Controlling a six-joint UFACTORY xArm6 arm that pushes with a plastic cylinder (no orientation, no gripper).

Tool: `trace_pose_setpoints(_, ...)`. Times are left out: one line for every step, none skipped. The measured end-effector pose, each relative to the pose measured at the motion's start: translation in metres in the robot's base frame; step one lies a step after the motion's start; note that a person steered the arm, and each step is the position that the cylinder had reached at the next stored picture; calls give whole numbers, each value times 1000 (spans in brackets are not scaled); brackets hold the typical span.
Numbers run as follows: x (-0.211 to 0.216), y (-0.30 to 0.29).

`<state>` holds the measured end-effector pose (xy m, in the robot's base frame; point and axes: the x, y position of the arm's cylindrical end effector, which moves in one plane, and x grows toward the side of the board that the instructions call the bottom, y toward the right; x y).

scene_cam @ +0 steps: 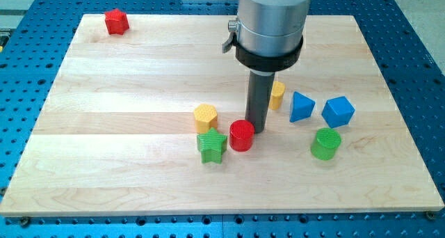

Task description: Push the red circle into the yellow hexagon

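The red circle (242,135) sits on the wooden board (139,64) near the middle, toward the view's bottom. My tip (258,129) touches or nearly touches its right upper side. The yellow hexagon (206,117) lies just up and to the left of the red circle, a small gap between them. A green star (211,147) sits directly below the yellow hexagon, touching or almost touching the red circle's left side.
A second yellow block (277,94) is partly hidden behind the rod. A blue triangular block (301,106) and a blue cube-like block (338,111) lie to the right. A green cylinder (325,143) sits below them. A red star (117,21) is at the top left.
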<state>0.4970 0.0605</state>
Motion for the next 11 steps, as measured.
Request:
trace_pose_setpoints(20, 34)
trace_pose_setpoints(44, -1)
trace_pose_setpoints(48, -13)
trace_pose_setpoints(8, -10)
trace_pose_setpoints(-18, -6)
trace_pose_setpoints(28, -6)
trace_pose_setpoints(39, -8)
trace_pose_setpoints(37, -21)
trace_pose_setpoints(-8, -21)
trace_pose_setpoints(-37, -21)
trace_pose_setpoints(-6, -21)
